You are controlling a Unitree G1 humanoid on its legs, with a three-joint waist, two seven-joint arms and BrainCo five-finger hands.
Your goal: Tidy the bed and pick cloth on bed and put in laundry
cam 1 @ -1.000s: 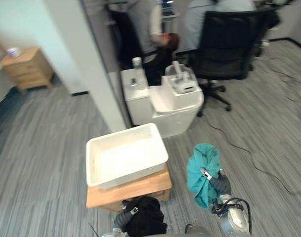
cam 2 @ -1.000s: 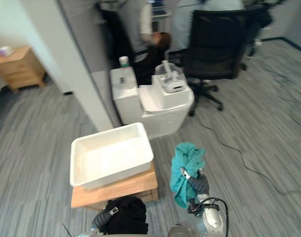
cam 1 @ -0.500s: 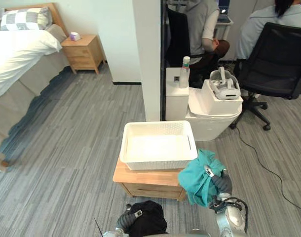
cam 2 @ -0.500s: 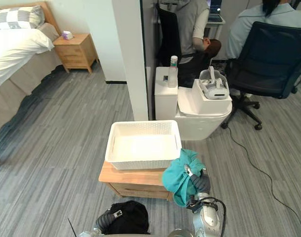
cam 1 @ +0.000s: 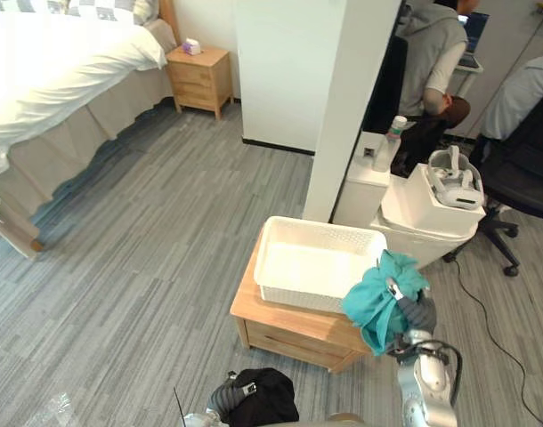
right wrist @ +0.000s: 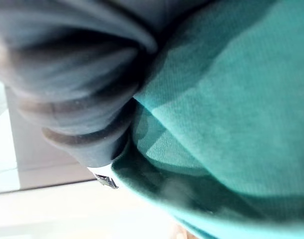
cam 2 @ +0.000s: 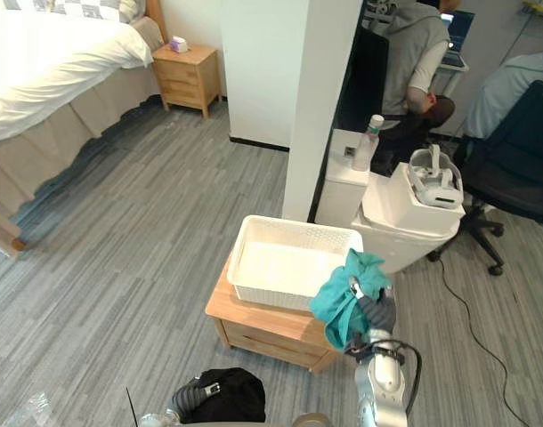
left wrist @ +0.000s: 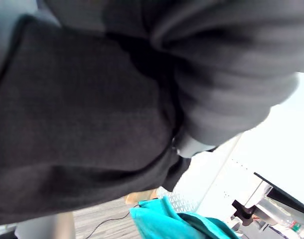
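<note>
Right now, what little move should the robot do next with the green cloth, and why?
Probably shift the right robot hand a little to its left, over the white basket, since the cloth it holds hangs at the basket's right rim, not inside.

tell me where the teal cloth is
Lower right in the eye views: the teal cloth hangs in the right hand, by the right corner of the white perforated basket on the wooden table.

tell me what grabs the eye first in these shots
The bright teal cloth bunched in the right hand, held by the near right corner of the white basket on its low wooden stand. Next, the black cloth at the left hand at the bottom edge, and the white bed far left.
</note>
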